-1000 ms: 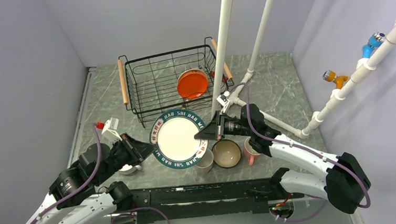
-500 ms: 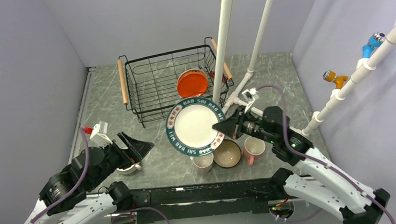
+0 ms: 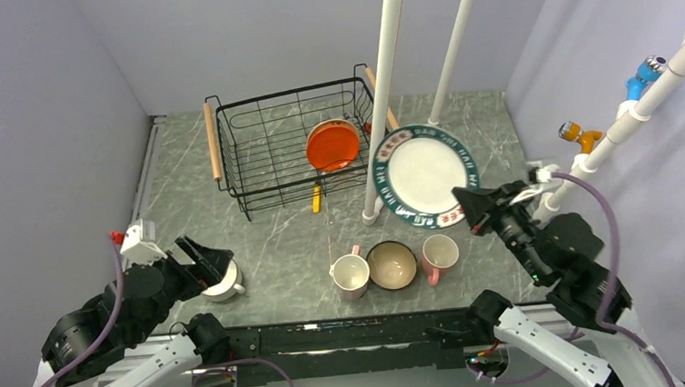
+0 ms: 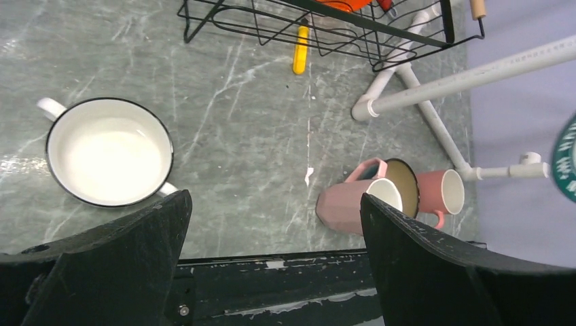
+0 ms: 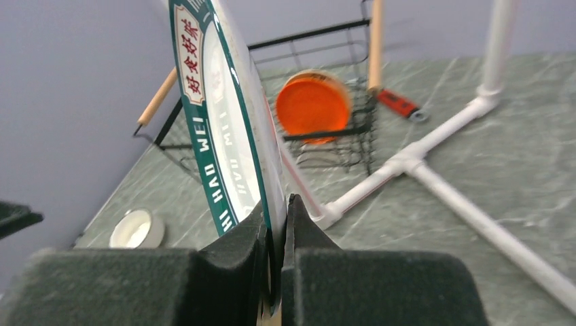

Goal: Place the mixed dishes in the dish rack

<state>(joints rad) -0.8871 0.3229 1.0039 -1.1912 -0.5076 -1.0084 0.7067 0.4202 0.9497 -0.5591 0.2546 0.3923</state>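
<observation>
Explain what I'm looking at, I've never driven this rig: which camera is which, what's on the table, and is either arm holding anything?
Two robot arms sit at the near edge of the table, each ending in a two-finger pincer. The wide picture looks down from above and behind them. The other two come from cameras on the wrists.

The right pincer is shut on the rim of the big plate, held upright to the right of the dish rack. The left pincer is open and empty, near the white handled cup.

Near the arms stand a pink mug, a bowl and a second pink mug. An orange dish leans inside the rack, and a yellow tool lies at its front edge.
</observation>
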